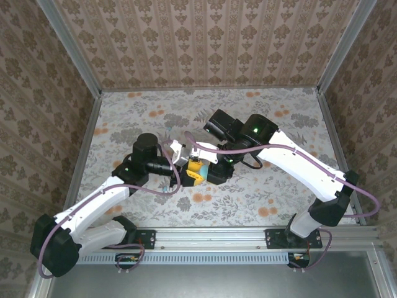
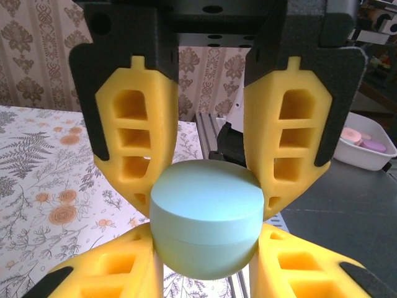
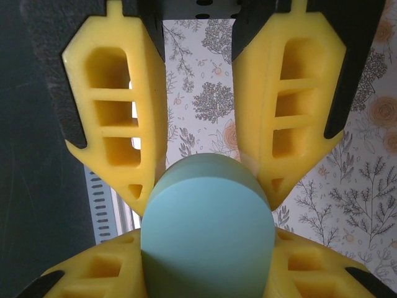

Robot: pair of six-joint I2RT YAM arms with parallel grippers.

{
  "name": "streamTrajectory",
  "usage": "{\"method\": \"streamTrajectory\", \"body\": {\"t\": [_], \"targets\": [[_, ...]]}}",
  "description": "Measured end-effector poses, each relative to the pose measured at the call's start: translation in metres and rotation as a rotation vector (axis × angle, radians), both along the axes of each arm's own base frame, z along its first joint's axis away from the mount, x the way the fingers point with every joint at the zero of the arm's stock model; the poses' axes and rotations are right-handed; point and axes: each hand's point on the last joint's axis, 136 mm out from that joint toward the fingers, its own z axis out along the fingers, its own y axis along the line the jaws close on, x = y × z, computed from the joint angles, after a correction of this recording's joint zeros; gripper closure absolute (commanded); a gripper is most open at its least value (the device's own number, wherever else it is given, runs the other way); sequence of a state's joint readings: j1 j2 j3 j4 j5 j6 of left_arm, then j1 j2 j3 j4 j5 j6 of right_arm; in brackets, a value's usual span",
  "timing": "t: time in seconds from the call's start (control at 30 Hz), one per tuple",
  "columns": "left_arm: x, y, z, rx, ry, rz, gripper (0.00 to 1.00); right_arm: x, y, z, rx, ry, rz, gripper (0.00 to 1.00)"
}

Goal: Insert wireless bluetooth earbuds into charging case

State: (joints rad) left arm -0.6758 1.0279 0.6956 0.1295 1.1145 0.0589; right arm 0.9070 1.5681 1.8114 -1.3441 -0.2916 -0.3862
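Note:
A teal charging case (image 2: 205,223) hangs in the air over the middle of the table, held between both grippers, which face each other. Its lid is closed, with a thin seam running round the body. My left gripper (image 2: 205,245) presses its yellow fingers (image 2: 105,273) on the case's lower sides. The right gripper (image 3: 208,261) clamps the same case (image 3: 208,230) from the opposite end, and its fingers (image 2: 139,143) show head-on in the left wrist view. In the top view the left gripper (image 1: 186,169) and right gripper (image 1: 206,169) meet. The earbuds are hidden.
The floral table (image 1: 248,198) lies below, walled by patterned panels on three sides. An aluminium rail (image 1: 217,234) runs along the near edge. Beyond the table's edge, a white tub (image 2: 366,149) holds pink and purple round items.

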Motion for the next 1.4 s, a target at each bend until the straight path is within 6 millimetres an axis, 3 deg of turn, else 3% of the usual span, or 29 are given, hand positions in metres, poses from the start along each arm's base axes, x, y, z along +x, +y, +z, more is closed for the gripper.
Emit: {"method": "streamTrajectory", "body": {"t": [0.23,0.47,0.6,0.73,1.03,1.4], "targets": [[0.005,0.000,0.006,-0.019,-0.005,0.040,0.71,0.007,0.006,0.008,0.065,-0.054,-0.016,0.34],[0.014,0.012,0.000,-0.022,0.033,0.140,0.73,0.018,-0.002,0.038,0.259,-0.155,-0.130,0.21],[0.016,0.021,-0.001,-0.037,0.052,0.205,0.73,0.021,-0.013,0.057,0.424,-0.190,-0.219,0.18],[0.015,0.029,0.004,-0.063,0.053,0.255,0.73,0.022,-0.007,0.065,0.527,-0.172,-0.247,0.18],[0.014,0.035,0.019,-0.106,0.064,0.299,0.73,0.030,0.019,0.052,0.556,-0.064,-0.247,0.18],[0.017,0.037,0.019,-0.110,0.089,0.326,0.73,0.027,0.025,0.045,0.558,-0.022,-0.223,0.16]]}}
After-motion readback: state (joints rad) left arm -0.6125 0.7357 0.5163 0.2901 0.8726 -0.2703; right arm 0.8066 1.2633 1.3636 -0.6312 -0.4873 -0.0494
